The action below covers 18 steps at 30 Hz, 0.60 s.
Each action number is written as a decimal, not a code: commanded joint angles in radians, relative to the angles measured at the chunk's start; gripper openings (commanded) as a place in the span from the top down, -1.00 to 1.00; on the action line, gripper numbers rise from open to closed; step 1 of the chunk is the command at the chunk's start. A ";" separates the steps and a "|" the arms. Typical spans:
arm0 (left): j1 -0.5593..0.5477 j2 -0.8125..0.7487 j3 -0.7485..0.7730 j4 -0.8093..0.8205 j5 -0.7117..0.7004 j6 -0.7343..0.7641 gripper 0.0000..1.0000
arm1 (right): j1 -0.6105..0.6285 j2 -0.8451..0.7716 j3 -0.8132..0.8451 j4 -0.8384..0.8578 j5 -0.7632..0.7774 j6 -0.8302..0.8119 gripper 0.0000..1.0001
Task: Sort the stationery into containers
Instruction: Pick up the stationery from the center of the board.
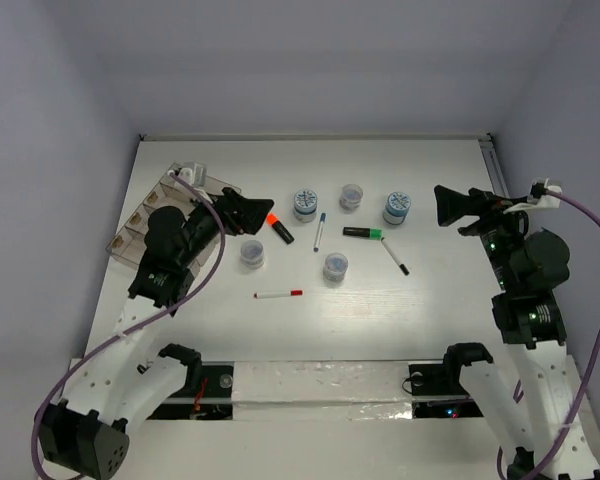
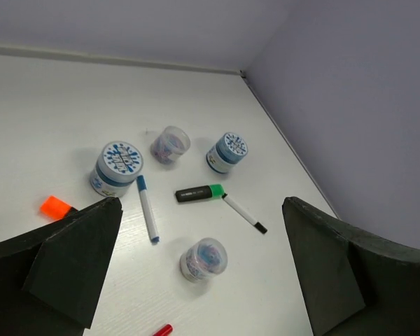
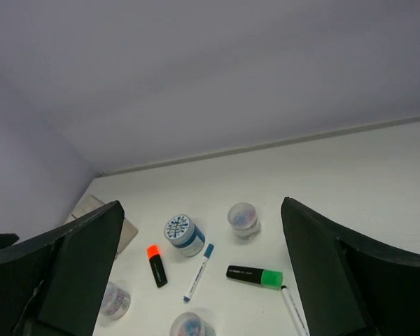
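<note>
The top external view looks steeply down from above the near edge and takes in the whole table [image 1: 380,310] to its far edge. The left wrist view, close over the left side, faces the far right corner. The right wrist view, farther back at the right edge, faces the far left corner. All three share the green highlighter [image 1: 363,233] and blue-capped pen [image 1: 319,231].

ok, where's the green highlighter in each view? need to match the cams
Top external: green highlighter just right of centre, lying crosswise, green end right.
Left wrist: green highlighter mid-frame, seen between the jaws, green end right.
Right wrist: green highlighter low in frame, centre, green end right.
Shared landmark: the black-tipped pen starts at its green end in all three.
</note>
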 commanded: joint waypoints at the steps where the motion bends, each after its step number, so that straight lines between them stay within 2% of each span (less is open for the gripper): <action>1: -0.055 0.040 0.039 0.091 -0.015 -0.003 -0.98 | -0.004 -0.024 0.008 0.027 0.032 -0.025 -1.00; 6: -0.151 0.135 0.085 0.119 -0.080 0.022 -0.98 | -0.004 -0.016 -0.003 0.033 0.024 -0.019 -1.00; 10: -0.283 0.305 0.172 0.052 -0.266 0.095 -0.98 | -0.004 -0.005 -0.003 0.026 0.018 -0.017 -1.00; 16: -0.348 0.526 0.298 -0.017 -0.469 0.189 -0.98 | -0.004 0.003 -0.009 0.027 0.013 -0.014 -1.00; 18: -0.359 0.568 0.324 -0.025 -0.488 0.224 -0.98 | -0.004 0.006 -0.017 0.035 0.010 -0.011 -1.00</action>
